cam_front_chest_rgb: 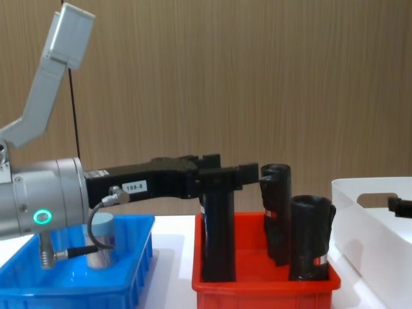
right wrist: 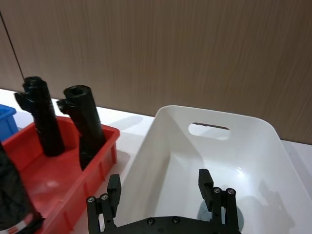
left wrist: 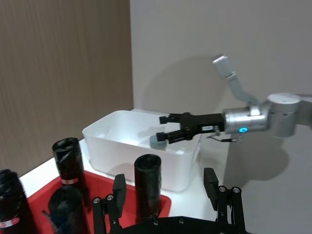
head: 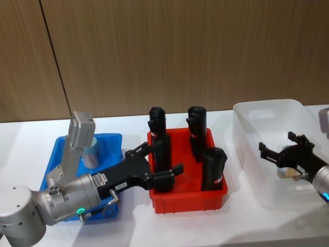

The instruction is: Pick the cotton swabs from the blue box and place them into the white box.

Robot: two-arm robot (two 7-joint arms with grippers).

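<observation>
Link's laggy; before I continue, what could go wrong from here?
The open left tool hangs beside the black rolls in the red bin; swinging to the cotton swab tub in the blue box might topple one. The open right tool reaches into the white box; pulling out could clip its wall.

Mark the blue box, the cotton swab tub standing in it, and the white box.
blue box [head: 109, 138]: head view, on its far rim.
cotton swab tub [head: 92, 157]: head view, on its clear side wall.
white box [head: 244, 149]: head view, on the wall nearest the red bin.
</observation>
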